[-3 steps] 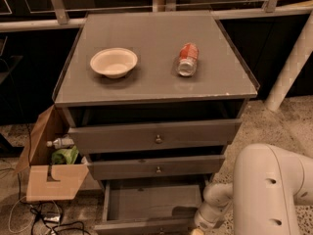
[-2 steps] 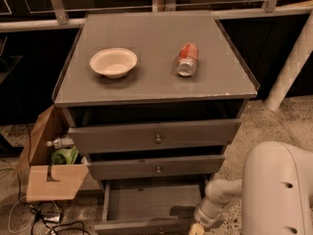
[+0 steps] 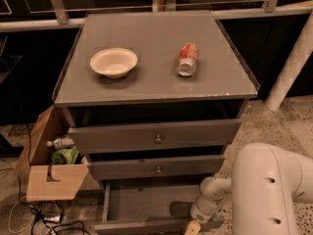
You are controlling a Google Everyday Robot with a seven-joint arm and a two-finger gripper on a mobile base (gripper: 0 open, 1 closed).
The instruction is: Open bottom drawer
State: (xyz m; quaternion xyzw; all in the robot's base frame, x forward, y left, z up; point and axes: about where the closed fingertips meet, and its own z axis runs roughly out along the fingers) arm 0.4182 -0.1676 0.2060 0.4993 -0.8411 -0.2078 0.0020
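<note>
bottom drawer (image 3: pixel 142 203) open, gripper (image 3: pixel 191 227) at its front

We see the gripper (image 3: pixel 192 227) only in part. It sits at the picture's lower edge, by the right end of the bottom drawer (image 3: pixel 146 203), and that edge cuts it off. The same edge crops the drawer's front. The arm (image 3: pixel 266 190) runs out at right and below, hiding the drawer's right corner.

My gripper (image 3: pixel 191 227) sits low by a grey drawer cabinet (image 3: pixel 156 84) in an office corner: speckled terrazzo floor (image 3: pixel 276 126), brown cardboard box (image 3: pixel 54 184).
</note>
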